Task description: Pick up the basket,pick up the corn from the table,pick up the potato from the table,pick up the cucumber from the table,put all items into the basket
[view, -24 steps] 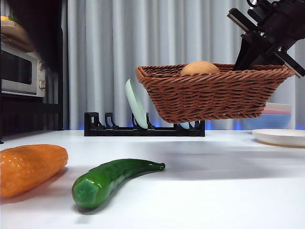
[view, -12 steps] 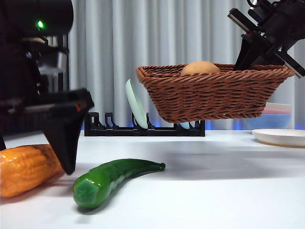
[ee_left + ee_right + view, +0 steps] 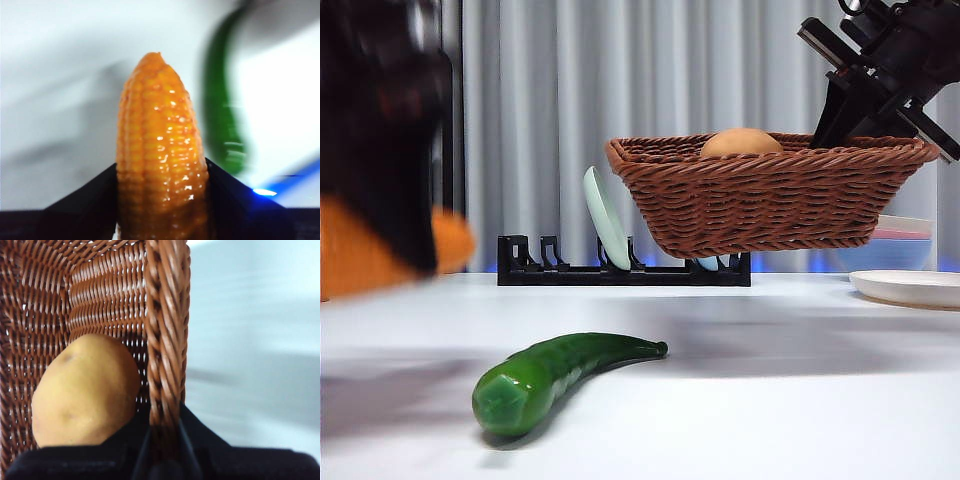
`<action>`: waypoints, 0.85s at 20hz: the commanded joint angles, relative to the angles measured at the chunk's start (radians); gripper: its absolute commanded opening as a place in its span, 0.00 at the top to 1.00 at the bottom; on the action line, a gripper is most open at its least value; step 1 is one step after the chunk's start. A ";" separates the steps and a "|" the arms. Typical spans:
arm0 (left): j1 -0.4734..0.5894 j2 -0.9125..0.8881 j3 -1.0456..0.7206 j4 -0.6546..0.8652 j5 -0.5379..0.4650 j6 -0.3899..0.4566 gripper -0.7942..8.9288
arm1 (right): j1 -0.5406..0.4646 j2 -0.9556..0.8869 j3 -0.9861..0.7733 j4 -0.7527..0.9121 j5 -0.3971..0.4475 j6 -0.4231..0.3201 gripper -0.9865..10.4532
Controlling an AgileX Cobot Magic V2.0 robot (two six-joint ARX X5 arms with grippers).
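Left claw (image 3: 162,200) grips corn (image 3: 160,160) above cucumber (image 3: 555,375) (dish rack (image 3: 620,268) behind).

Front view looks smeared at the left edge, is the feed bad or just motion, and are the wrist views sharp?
Front view: only the left tool and the corn are motion-smeared; the cucumber and basket are crisp. Left wrist view: corn sharp with glare specks, cucumber streaked. Right wrist view: potato and basket rim sharp, table soft.
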 commanded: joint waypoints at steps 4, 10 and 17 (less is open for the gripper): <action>-0.024 -0.071 0.285 0.138 -0.072 0.061 0.93 | 0.013 0.003 0.010 0.003 -0.013 0.003 0.93; -0.002 0.246 0.629 0.156 -0.123 0.200 0.93 | 0.053 0.003 0.010 -0.001 -0.013 0.011 0.93; 0.015 0.636 0.791 0.070 -0.109 0.239 0.93 | 0.080 0.003 0.010 -0.002 -0.014 0.014 0.93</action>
